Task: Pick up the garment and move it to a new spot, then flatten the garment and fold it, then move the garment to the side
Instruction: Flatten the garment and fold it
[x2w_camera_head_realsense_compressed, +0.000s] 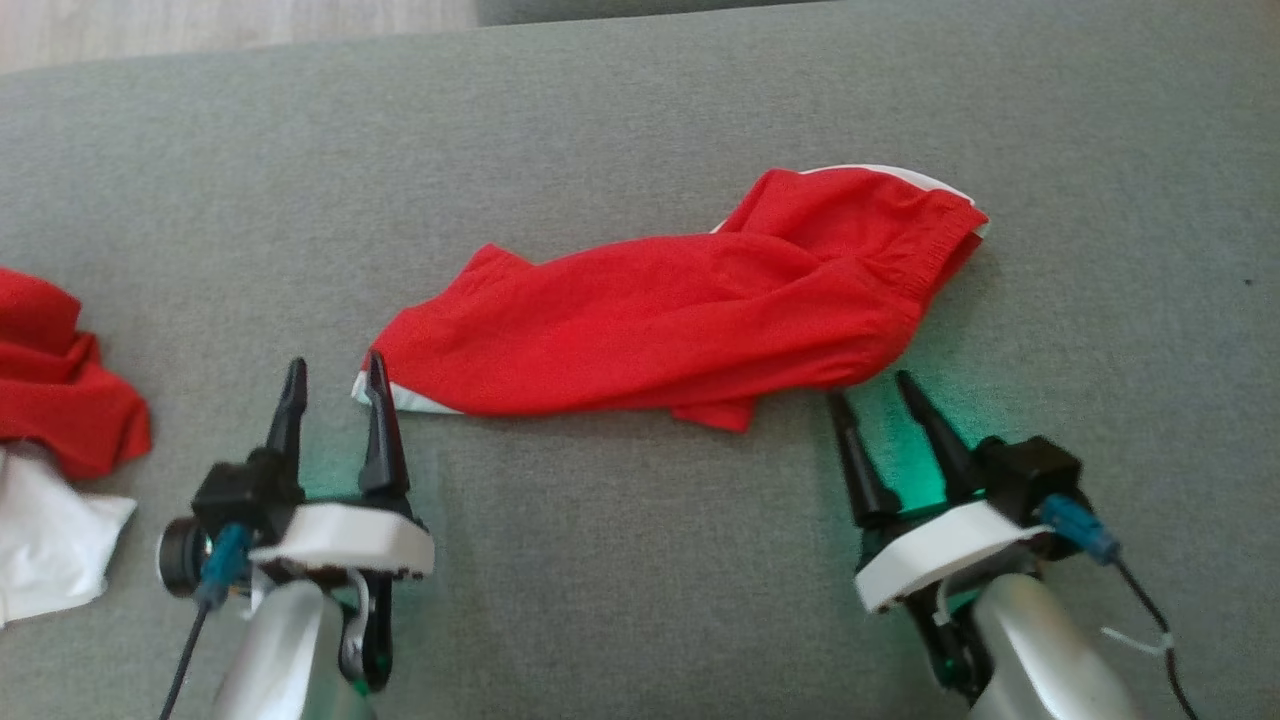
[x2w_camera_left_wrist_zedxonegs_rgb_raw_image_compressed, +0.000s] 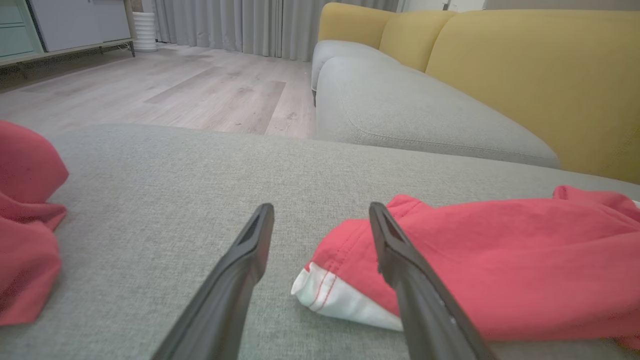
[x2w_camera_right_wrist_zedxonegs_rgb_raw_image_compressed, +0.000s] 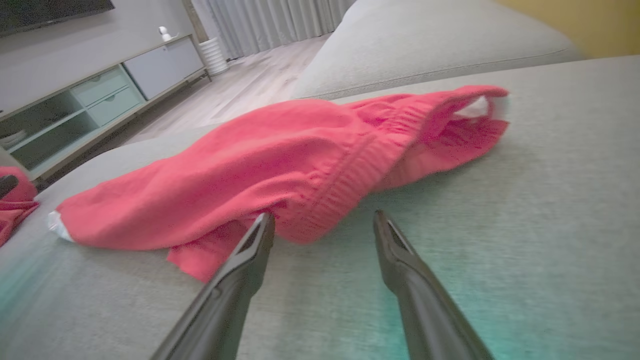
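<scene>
The garment (x2w_camera_head_realsense_compressed: 680, 310) is a pair of red shorts with white trim, lying bunched and stretched from lower left to upper right across the grey cushion (x2w_camera_head_realsense_compressed: 640, 560). My left gripper (x2w_camera_head_realsense_compressed: 335, 378) is open just at the garment's white-trimmed left corner (x2w_camera_left_wrist_zedxonegs_rgb_raw_image_compressed: 325, 295), with nothing between its fingers. My right gripper (x2w_camera_head_realsense_compressed: 870, 385) is open too, its tips close below the garment's elastic waistband (x2w_camera_right_wrist_zedxonegs_rgb_raw_image_compressed: 345, 175) end. In the left wrist view the corner lies between and just beyond the fingers (x2w_camera_left_wrist_zedxonegs_rgb_raw_image_compressed: 400, 260).
Another red and white cloth pile (x2w_camera_head_realsense_compressed: 50, 430) lies at the cushion's left edge. Beyond the cushion are a wooden floor (x2w_camera_left_wrist_zedxonegs_rgb_raw_image_compressed: 175, 85), a grey and yellow sofa (x2w_camera_left_wrist_zedxonegs_rgb_raw_image_compressed: 450, 90) and a low cabinet (x2w_camera_right_wrist_zedxonegs_rgb_raw_image_compressed: 100, 95).
</scene>
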